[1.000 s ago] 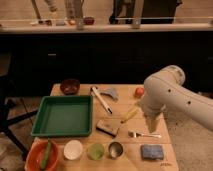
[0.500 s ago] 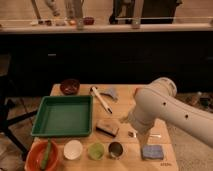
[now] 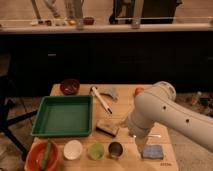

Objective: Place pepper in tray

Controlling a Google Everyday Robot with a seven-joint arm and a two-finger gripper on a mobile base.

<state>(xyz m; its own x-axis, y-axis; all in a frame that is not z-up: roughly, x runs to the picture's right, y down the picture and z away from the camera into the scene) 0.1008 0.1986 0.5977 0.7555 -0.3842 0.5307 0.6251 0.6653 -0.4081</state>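
Note:
The pepper [image 3: 47, 154], slim and green, lies in the round orange bowl [image 3: 35, 159] at the table's front left corner. The green tray [image 3: 62, 116] sits just behind that bowl on the left half of the table and holds nothing. My white arm [image 3: 160, 112] reaches in from the right over the table's middle right. My gripper [image 3: 132, 130] is at the arm's low end, just right of a dark block [image 3: 107, 128]. It is well to the right of the pepper and the tray.
In the front row stand a white bowl [image 3: 73, 149], a green cup [image 3: 95, 150], a metal cup [image 3: 116, 149] and a blue sponge [image 3: 152, 151]. At the back are a brown bowl [image 3: 69, 86], a white utensil [image 3: 101, 99] and a red tomato [image 3: 138, 91].
My arm has swung left over the table. It now covers the yellow item and most of the fork. The pepper and tray have not moved.

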